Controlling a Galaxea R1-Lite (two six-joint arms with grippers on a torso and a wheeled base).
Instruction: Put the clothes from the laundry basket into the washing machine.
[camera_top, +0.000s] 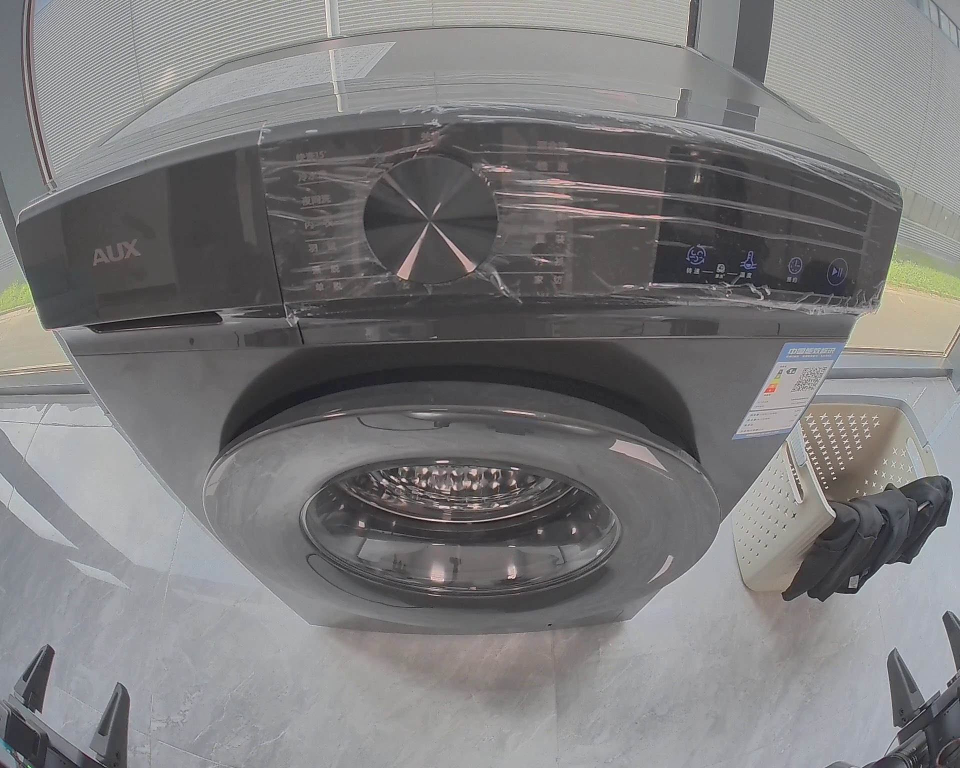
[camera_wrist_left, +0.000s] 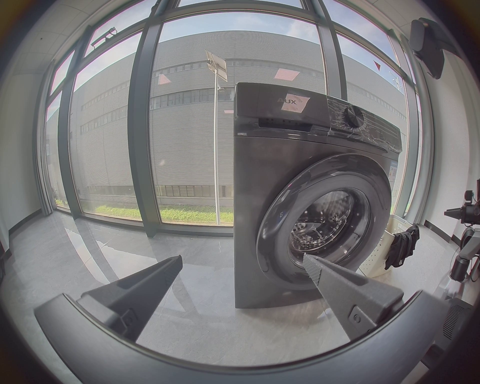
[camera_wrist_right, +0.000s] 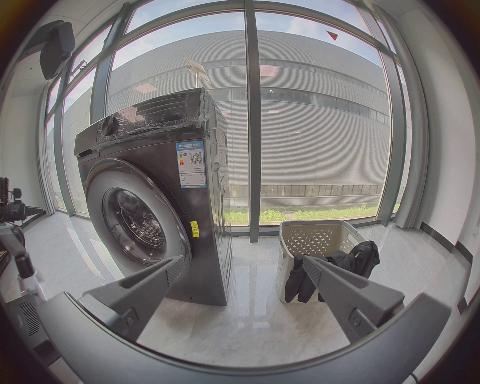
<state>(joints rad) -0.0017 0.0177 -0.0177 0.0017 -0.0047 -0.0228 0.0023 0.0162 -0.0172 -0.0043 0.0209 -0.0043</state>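
A grey front-loading washing machine (camera_top: 450, 330) stands before me with its round glass door (camera_top: 460, 510) shut. To its right sits a white perforated laundry basket (camera_top: 800, 480) with dark clothes (camera_top: 870, 535) draped over its front rim. The basket (camera_wrist_right: 315, 240) and the dark clothes (camera_wrist_right: 340, 265) are also in the right wrist view, beside the machine (camera_wrist_right: 160, 195). My left gripper (camera_wrist_left: 242, 265) is open, held low and well short of the door (camera_wrist_left: 325, 220). My right gripper (camera_wrist_right: 242, 265) is open too, low at the right, apart from the basket.
The pale glossy tiled floor (camera_top: 560, 690) spreads around the machine. Tall glass windows (camera_wrist_right: 320, 125) rise behind the machine and the basket. Floor space lies open between my grippers and the machine's front.
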